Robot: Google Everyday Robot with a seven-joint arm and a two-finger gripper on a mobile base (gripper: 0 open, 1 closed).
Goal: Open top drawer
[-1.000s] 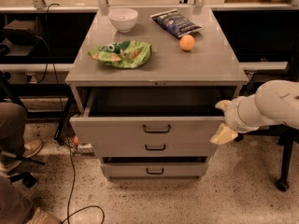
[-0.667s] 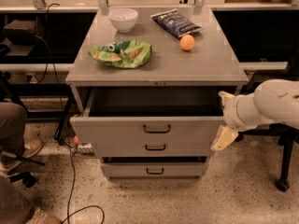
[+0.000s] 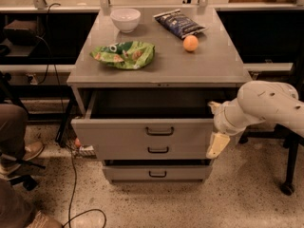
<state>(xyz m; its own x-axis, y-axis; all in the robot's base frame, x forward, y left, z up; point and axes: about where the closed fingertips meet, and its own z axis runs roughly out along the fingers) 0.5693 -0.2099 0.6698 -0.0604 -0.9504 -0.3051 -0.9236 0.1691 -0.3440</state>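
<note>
Under the grey surface (image 3: 190, 65), note the top drawer (image 3: 118, 129) drawn well out (dark hollow exposed, so seemingly open enough) and, just beside its right front corner, the gripper (image 3: 214, 126) spread and empty, presumably needing no further hold.

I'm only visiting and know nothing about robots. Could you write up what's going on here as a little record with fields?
top drawer: pulled out, its inside dark
tool: on the robot's white arm, at the top drawer's right front corner
bottom drawer: slightly open
cabinet top: carries four things
bowl: white, back left
green bag: front left
blue bag: back right
orange: just in front of the blue bag
</note>
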